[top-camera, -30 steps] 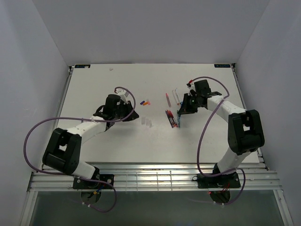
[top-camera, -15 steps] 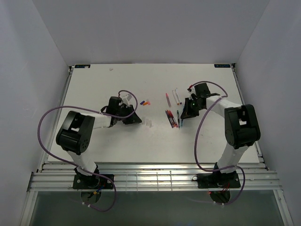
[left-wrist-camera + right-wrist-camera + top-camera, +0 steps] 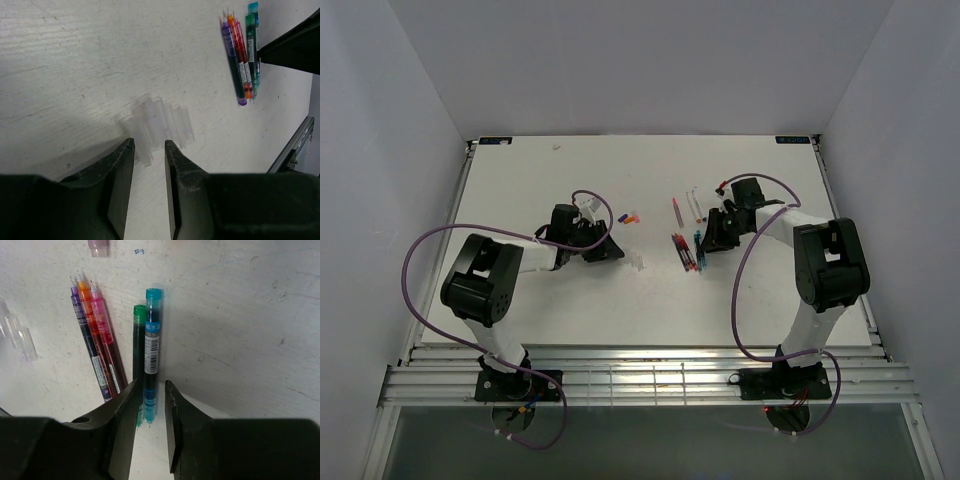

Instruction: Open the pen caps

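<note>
Several translucent pen caps (image 3: 162,122) lie side by side on the white table, just beyond my left gripper (image 3: 150,145), whose jaws are narrowly apart and empty. In the top view it (image 3: 611,250) sits left of those caps (image 3: 638,262). My right gripper (image 3: 151,386) is low on the table with jaws narrowly apart around the tip end of a teal pen (image 3: 152,335). A green pen (image 3: 138,345) lies beside that pen, partly under the left finger. Purple, orange and pink pens (image 3: 95,345) lie uncapped to the left. In the top view the right gripper (image 3: 705,243) is beside the pen group (image 3: 684,252).
Small orange, blue and red caps (image 3: 630,216) lie behind the middle of the table. A red pen (image 3: 676,210) and a whitish pen (image 3: 695,204) lie behind the pen group. The end of the red pen lies at the top of the right wrist view. Grey walls enclose the table.
The left arm has folded its elbow in and its gripper has moved right toward the translucent caps. The right gripper has moved down, closer to the table.
</note>
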You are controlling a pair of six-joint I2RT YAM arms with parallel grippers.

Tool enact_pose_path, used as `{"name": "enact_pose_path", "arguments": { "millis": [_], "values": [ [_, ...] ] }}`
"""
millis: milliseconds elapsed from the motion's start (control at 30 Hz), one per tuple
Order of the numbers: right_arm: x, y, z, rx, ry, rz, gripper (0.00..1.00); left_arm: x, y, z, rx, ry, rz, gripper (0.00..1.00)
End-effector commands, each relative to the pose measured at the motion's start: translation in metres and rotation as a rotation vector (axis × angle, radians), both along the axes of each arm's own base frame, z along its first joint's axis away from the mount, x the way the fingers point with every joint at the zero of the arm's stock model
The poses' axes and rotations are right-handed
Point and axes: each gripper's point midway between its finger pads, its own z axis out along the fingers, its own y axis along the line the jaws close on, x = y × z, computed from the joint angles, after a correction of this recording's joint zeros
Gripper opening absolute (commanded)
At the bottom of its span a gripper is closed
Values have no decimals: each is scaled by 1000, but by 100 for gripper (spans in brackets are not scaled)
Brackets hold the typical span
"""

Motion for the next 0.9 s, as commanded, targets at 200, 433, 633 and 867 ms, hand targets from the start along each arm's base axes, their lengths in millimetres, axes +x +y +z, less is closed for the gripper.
{"name": "enact_pose_path", "arguments": {
  "millis": [200,433,633,867],
  "values": [
    [8,2,27,34,-103,27,38,12,4,28,-15,-99,31,43],
    [-12,3,70,81,-203,32,41,23,28,73,38,-173,104,44],
    [-49,24,94,151,-276,112,44,33,93,107,215,-222,208,47],
    [-87,56,107,215,-315,253,45,23,192,94,540,-182,299,50]
  ]
}}
